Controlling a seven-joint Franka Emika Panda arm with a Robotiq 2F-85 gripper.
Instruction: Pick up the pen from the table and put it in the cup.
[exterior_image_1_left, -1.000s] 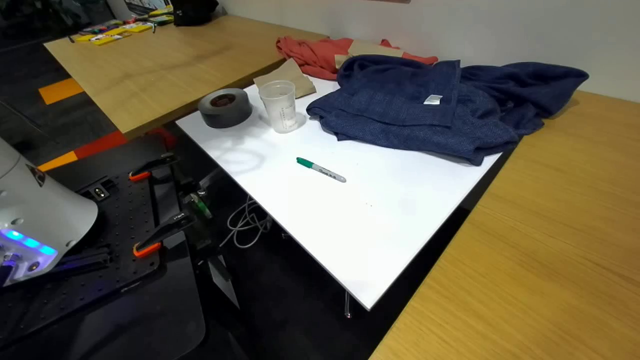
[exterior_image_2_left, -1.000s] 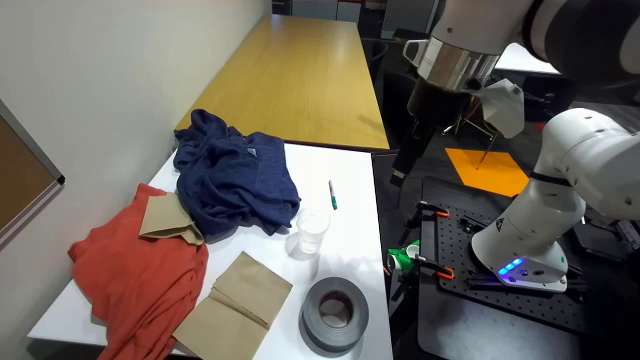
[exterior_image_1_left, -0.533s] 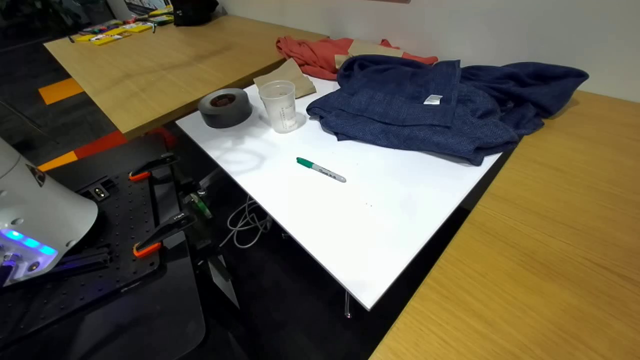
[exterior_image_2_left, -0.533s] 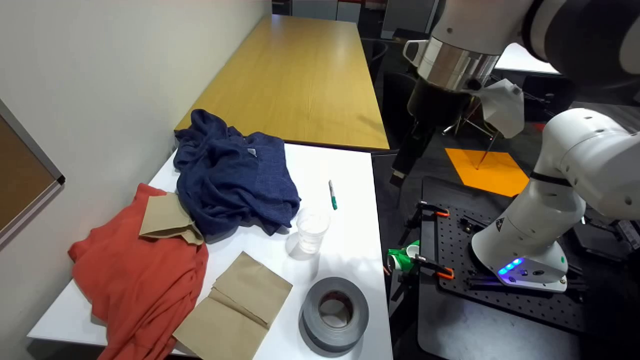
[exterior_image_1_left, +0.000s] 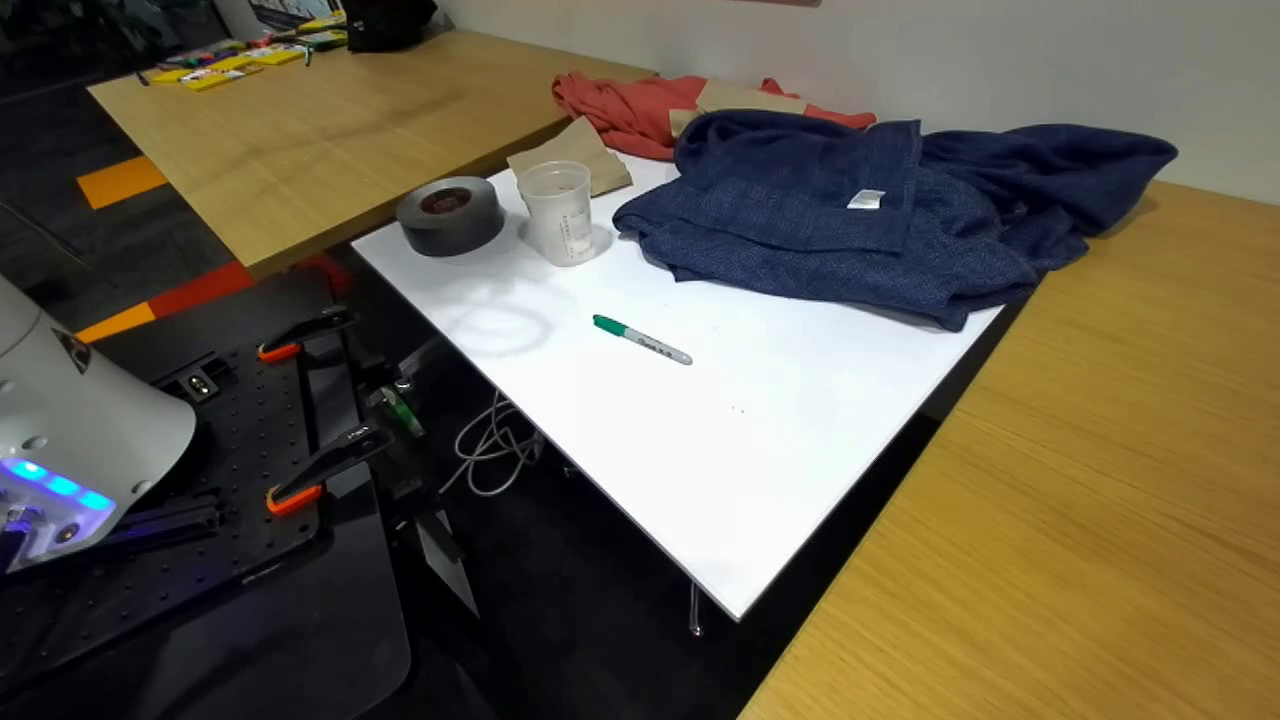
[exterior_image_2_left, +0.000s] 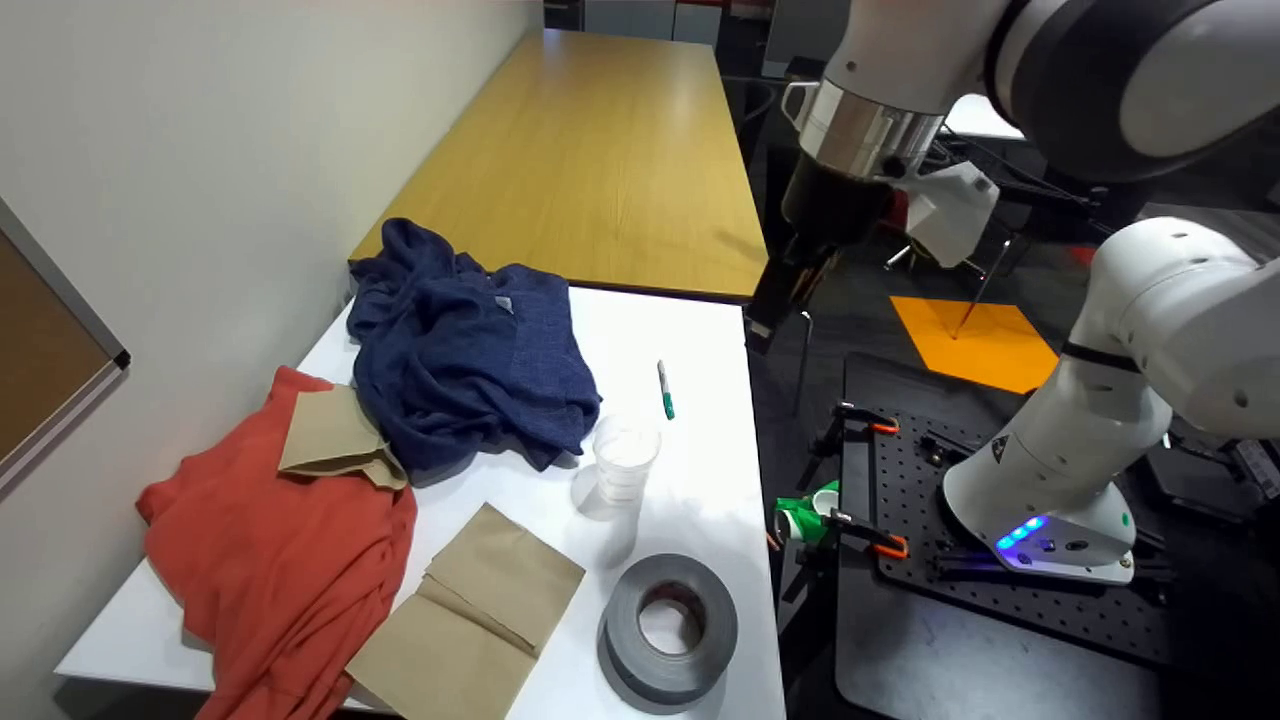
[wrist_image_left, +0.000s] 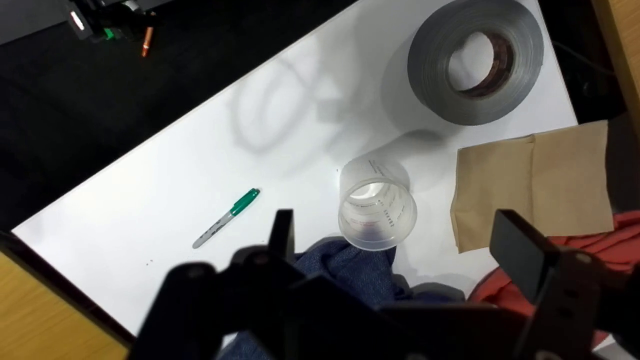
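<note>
I can see the gripper (wrist_image_left: 395, 230) hanging in the air, well apart from the pen (wrist_image_left: 226, 218), jaws spread wide, released. Pen lies flat on the white table (exterior_image_1_left: 760, 480), its green end nearer the cup (exterior_image_1_left: 557, 215). Cup's upright, roughly between pen and grey tape roll (exterior_image_1_left: 450, 230), navy cloth (exterior_image_1_left: 800, 200) and folded brown paper (wrist_image_left: 530, 187) near it.

The Franka Emika Panda arm (exterior_image_2_left: 1180, 315) is white, with a broad charcoal ring (exterior_image_2_left: 1085, 95), a thin black band (exterior_image_2_left: 1101, 357) and a shiny silver collar (exterior_image_2_left: 868, 130). Blue lights (exterior_image_1_left: 62, 486) (three, in a slanting row) glow on its base (exterior_image_2_left: 1060, 480). The pincer (wrist_image_left: 401, 241) is black with flat pads (wrist_image_left: 520, 254).
</note>
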